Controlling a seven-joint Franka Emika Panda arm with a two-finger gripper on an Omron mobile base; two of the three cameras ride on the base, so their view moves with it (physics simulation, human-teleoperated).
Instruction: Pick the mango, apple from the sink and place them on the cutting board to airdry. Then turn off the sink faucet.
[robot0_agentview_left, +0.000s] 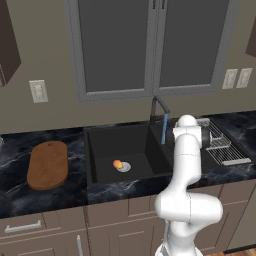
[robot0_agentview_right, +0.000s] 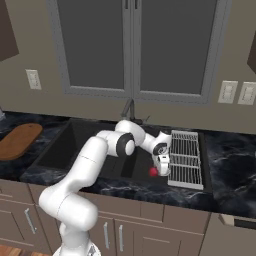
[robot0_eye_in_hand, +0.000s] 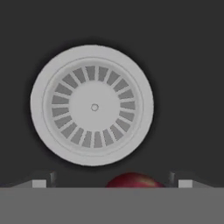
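The red apple (robot0_agentview_right: 153, 171) lies in the right basin of the black sink (robot0_agentview_right: 65, 145). My gripper (robot0_agentview_right: 161, 171) hangs low over it, pointing down. In the hand view the gripper (robot0_eye_in_hand: 112, 183) is open, its fingertips (robot0_eye_in_hand: 39, 183) on either side of the apple (robot0_eye_in_hand: 133, 180), beside the silver drain (robot0_eye_in_hand: 92, 106). The orange-yellow mango (robot0_agentview_left: 117, 163) rests in the left basin of the sink (robot0_agentview_left: 100, 145) against that basin's drain (robot0_agentview_left: 124, 167). The brown cutting board (robot0_agentview_left: 47, 165) lies bare on the counter left of the sink. The sink faucet (robot0_agentview_left: 159, 106) pours a blue stream (robot0_agentview_left: 165, 129).
A wire dish rack (robot0_agentview_right: 186, 157) sits on the right end of the sink, close to my hand. Dark marble counter (robot0_agentview_left: 15, 195) runs both ways. Grey cabinet doors (robot0_agentview_left: 150, 45) and wall outlets (robot0_agentview_left: 38, 91) are behind.
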